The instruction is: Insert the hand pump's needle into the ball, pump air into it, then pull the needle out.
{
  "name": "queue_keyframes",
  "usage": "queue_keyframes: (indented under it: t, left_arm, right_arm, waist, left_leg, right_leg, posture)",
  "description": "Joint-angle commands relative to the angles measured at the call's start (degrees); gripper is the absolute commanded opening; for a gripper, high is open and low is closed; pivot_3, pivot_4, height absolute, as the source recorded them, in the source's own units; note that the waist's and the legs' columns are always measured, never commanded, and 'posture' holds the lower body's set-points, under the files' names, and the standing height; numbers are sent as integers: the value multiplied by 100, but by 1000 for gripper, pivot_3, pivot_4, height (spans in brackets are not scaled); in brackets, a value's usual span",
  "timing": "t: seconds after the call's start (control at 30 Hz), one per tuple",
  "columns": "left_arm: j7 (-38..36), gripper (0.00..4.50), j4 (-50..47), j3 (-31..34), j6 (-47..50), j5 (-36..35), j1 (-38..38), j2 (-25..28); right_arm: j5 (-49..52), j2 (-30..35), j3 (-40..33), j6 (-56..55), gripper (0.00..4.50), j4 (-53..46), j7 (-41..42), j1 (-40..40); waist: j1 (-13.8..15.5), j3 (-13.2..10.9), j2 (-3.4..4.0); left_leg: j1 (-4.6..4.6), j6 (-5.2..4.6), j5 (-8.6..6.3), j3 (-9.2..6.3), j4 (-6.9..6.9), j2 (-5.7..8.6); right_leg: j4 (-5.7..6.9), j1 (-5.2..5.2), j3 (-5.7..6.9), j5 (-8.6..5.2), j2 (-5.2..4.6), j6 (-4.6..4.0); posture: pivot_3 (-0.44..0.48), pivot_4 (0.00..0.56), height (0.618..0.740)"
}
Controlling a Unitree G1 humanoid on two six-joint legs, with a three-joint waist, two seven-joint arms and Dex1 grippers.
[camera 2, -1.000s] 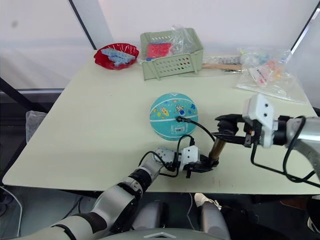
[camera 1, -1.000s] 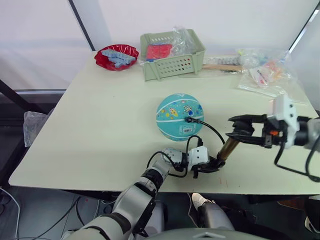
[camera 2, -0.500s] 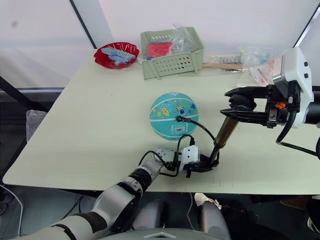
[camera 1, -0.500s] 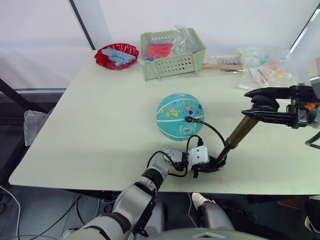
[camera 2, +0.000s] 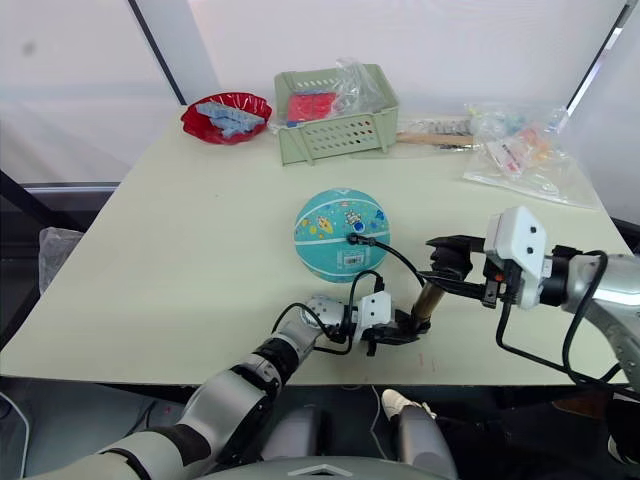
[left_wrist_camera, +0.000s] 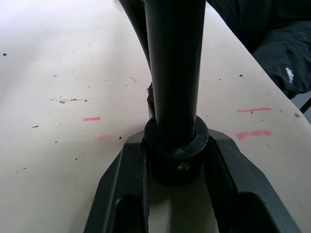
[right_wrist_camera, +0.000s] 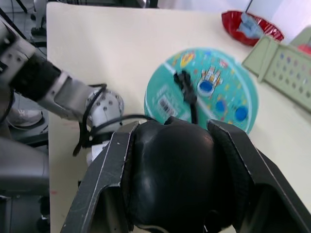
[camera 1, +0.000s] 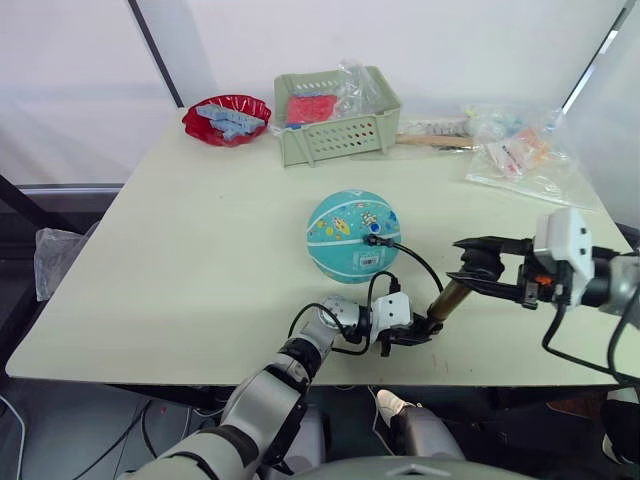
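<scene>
- The ball [camera 1: 353, 236] sat near the middle of the surface [camera 1: 200, 250], and every place below is given from it.
- The needle fitting [camera 1: 372, 239] stood plugged into the ball's near-right face; the pin itself was too small to see, so I judged it seated in the valve.
- From that fitting the thin black hose [camera 1: 425, 268] curved away from the ball toward the front edge of the surface and ended at the foot of the hand pump [camera 1: 449, 298].
- The hand pump stood tilted in front of the ball and to its right, well apart from it, with its lower black cap down by the surface edge.
- The left gripper [left_wrist_camera: 175, 167] had its fingers closed around that lower cap, pinning the base.
- The right gripper [right_wrist_camera: 176, 191] had its fingers closed on the black T-handle [camera 1: 482, 263] at the upper end, farther right of the ball.
- Judged handling: the pump is rigid and light, and a smooth brass barrel is likely slippery, so the caps and handle are the sound places to hold.
- The ball looked soft rubber and free to roll; a sideways tug through the hose could shift it or bend the fragile needle.
- Strokes should therefore run straight along the barrel's axis.
</scene>
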State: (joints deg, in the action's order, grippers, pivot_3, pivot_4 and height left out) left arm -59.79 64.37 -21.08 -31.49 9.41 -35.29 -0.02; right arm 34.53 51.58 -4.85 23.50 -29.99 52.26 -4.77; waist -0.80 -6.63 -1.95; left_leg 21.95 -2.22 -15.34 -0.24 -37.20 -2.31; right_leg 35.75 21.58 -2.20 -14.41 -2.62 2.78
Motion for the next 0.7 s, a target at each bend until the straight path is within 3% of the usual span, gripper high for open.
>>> queue_keyframes:
  t: [0.03,0.17,0.3,0.7]
  left_arm:
    - [-83,1081,588,-292,312,442,338,221]
    - [-84,1081,585,-292,312,441,331,213]
    - [-84,1081,582,-285,319,434,318,206]
    - [-76,1081,596,-274,336,426,298,194]
  right_arm:
    - [-662,-186,376,-86,1656,478,-204,195]
    - [-1029,-426,708,-392,1656,763,-171,352]
    - [-1022,-527,594,-504,1656,853,-167,282]
    - [960,343,-983,975,1656,-16,52,-970]
  waist:
    - [0,2,-2]
    - [7,2,0]
    - [3,6,0]
    - [49,-59,69]
  left_leg:
    - [0,0,0,0,0,1]
    - [0,0,0,0,0,2]
    - [0,0,0,2,0,4]
    - [39,-1,1,-3,-7,17]
  right_leg:
    - [0,0,0,0,0,-1]
    - [0,0,-1,1,0,-1]
    - [0,0,-2,0,1,-1]
    - [-2,21,7,2,-8,1]
  posture:
    - [0,150,736]
    - [0,150,736]
    - [0,150,736]
    - [0,150,736]
